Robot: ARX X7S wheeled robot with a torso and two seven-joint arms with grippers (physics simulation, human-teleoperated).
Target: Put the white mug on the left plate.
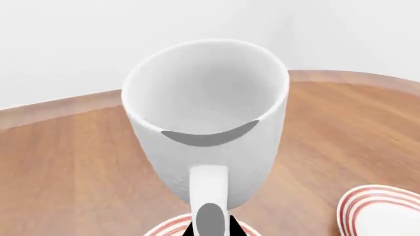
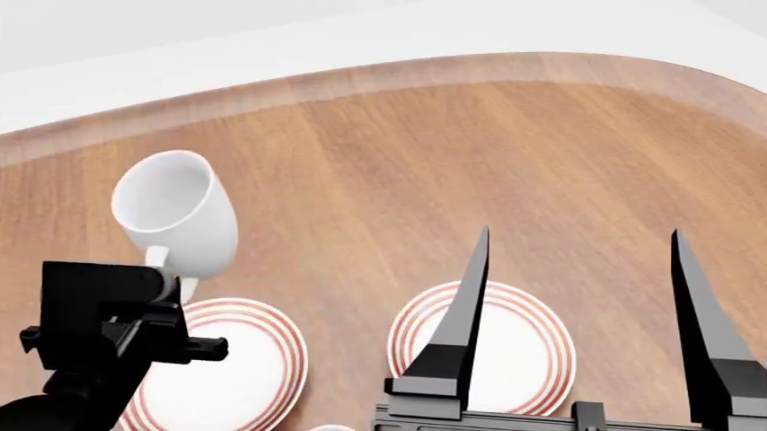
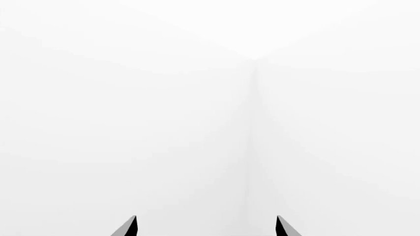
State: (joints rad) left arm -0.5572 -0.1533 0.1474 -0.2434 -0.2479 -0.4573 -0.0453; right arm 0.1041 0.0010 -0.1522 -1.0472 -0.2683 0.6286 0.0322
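Observation:
The white mug [image 2: 180, 211] hangs tilted above the table, its mouth turned up and toward me. My left gripper [image 2: 168, 278] is shut on the mug's loop handle [image 1: 208, 189], whose lower end sits between the dark fingertips. The left plate [image 2: 228, 364], white with thin red rings, lies just below and in front of the mug; its rim [image 1: 172, 227] shows under the handle in the left wrist view. My right gripper [image 2: 581, 238] stands open and raised over the right side of the table, with nothing between its fingers [image 3: 129, 227].
A second ringed plate [image 2: 509, 346] lies behind my right gripper's left finger; its edge [image 1: 377, 209] shows in the left wrist view. The wooden table [image 2: 396, 162] has a curved far edge against a white wall. The right wrist view shows only white wall.

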